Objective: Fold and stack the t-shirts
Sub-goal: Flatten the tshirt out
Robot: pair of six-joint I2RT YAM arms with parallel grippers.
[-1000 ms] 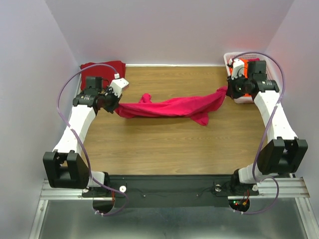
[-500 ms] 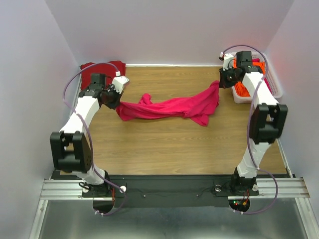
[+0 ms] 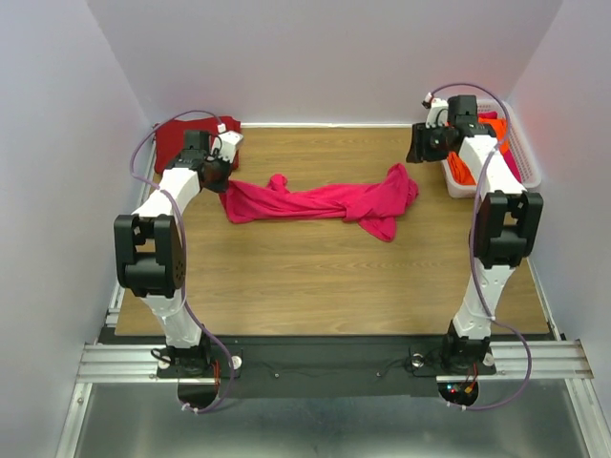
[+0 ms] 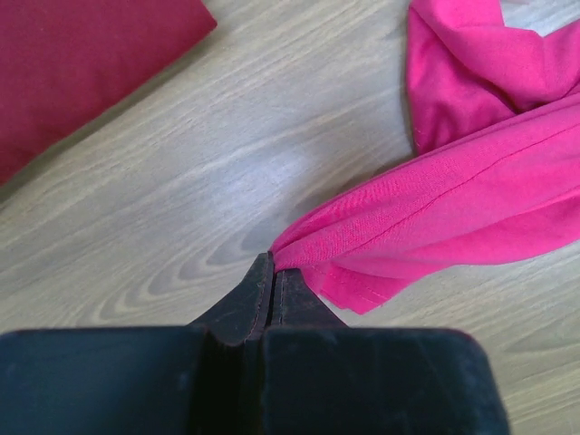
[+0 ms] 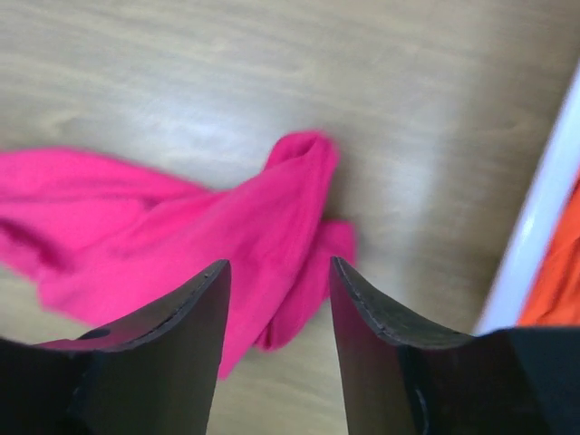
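- The pink-red t-shirt is lying bunched in a long, rope-like strip across the far half of the table. It is running left to right, with a looser clump at each end.
- The left gripper is sitting low at the strip's left end. In the left wrist view its fingers are pressing together, pinching a folded edge of the pink-red t-shirt between the tips.
- The right gripper is hovering over the strip's right end. Its fingers are standing wide apart, gripping nothing. The pink cloth is showing through the gap, lying on the wood below and not touching either finger.
- The maroon t-shirt is lying flat in the far left corner of the table, just behind the left gripper. A band of bare wood is separating it from the pink cloth.
- The basket, white, is standing at the far right against the wall, beside the right gripper.
- The orange t-shirts are lying inside it.
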